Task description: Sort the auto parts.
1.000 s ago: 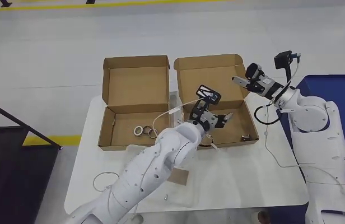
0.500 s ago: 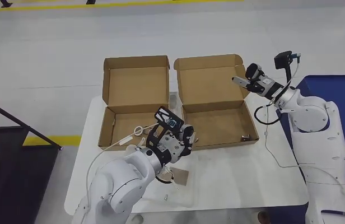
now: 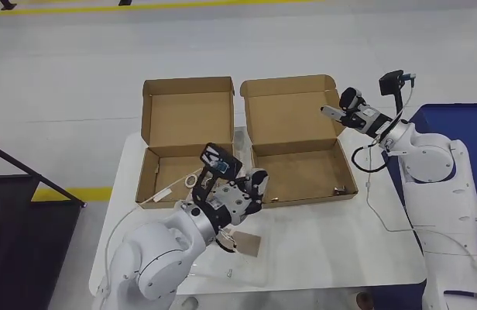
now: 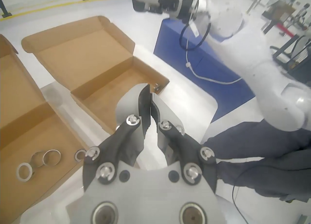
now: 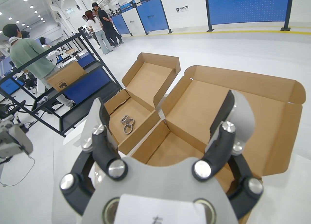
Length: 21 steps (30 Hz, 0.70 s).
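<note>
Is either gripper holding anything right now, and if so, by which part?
Nothing is held: the left gripper is shut with nothing between its fingers, and the right gripper is open and empty.

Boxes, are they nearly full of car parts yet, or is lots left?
Done: rings lie in the left box, small metal pieces in the right box. In hand: nothing I can see; the left gripper is shut, the right gripper open. Left: a loose bit on the table.
</note>
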Tool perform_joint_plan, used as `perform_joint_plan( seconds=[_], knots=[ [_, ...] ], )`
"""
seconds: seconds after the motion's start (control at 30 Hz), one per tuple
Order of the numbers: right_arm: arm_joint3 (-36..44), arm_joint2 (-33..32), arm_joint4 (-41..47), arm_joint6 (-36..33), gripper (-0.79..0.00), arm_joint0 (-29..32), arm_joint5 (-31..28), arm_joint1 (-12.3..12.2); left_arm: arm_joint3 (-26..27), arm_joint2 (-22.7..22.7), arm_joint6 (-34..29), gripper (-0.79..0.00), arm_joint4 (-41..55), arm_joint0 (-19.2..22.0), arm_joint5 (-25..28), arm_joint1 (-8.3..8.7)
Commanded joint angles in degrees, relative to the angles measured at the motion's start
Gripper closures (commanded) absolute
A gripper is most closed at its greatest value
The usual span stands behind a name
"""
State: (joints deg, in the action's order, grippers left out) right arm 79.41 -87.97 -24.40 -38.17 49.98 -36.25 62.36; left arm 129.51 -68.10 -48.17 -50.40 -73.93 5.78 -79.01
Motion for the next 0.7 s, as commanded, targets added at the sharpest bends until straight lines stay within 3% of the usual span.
perform_joint_plan(
  seconds=[0.0,0.13,0.27,0.3,0.33,0.43,0.67],
  knots=[
    [0.9,0.5,2.6,-1.5,-0.785,-1.0,-3.9,-0.2,3.2,-6.0,-0.2,0.000,5.0,-1.6,0.4,0.44],
    [2.8,4.6,-1.3,-7.0,-0.785,-5.1,-21.1,-0.8,5.1,-17.3,3.6,0.000,15.1,-4.6,1.8,0.99],
    [8.2,19.2,-3.0,-8.1,-0.785,-10.8,-21.8,-2.4,5.1,-21.2,6.5,0.000,19.1,-7.3,6.6,1.35],
    [9.7,23.0,-3.9,-8.1,-0.785,-12.4,-21.8,-3.0,5.1,-21.2,6.5,-0.468,19.1,-7.3,6.6,1.35],
    [10.9,27.0,-4.2,-8.1,-0.785,-14.1,-21.8,-3.7,5.1,-21.2,6.5,-0.785,19.1,-7.3,6.6,1.35],
    [13.4,37.8,-6.6,-8.1,-0.785,-21.2,-21.8,-5.8,5.1,-21.2,6.5,-0.785,19.1,-7.3,6.6,1.35],
    [13.4,37.8,-6.6,-8.1,-0.785,-21.2,-21.8,-5.8,5.1,-21.2,6.5,-0.785,19.1,-7.3,6.6,1.35]
  ],
)
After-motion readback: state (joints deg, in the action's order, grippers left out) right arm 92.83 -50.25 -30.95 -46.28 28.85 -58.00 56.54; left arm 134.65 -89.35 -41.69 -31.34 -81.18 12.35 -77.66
